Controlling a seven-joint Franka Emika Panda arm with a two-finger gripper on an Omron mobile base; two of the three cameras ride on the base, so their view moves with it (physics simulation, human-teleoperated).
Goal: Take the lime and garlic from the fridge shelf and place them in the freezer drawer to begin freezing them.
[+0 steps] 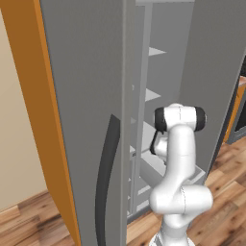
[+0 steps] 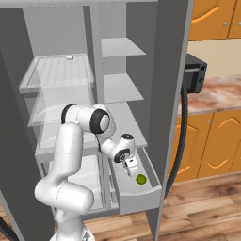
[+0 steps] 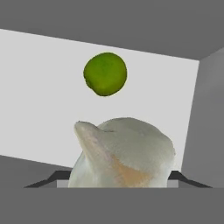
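Lime first: you can see it already lying on the floor of the freezer drawer, toward the front, so judge that half of the job done. Garlic is the half left. It sits right at the hand, filling the lower part of the hand view between the two dark tips, and the hand looks closed on it; the tips themselves are mostly hidden behind the bulb, so treat that grip as likely rather than certain. The hand hangs over the open drawer, pointing down into it, with the lime just beyond the garlic along the line of sight. What you have left, by this reading, is to let the garlic go into the drawer.

The garlic is a pale, whitish-grey lumpy bulb with a faint tan patch low on its front and a blunt ridge on one side. The lime is a small smooth ball, yellowish-green, slightly uneven in outline. The ribbed fridge shelf with its small white tab, high in the compartment, now carries neither of them.
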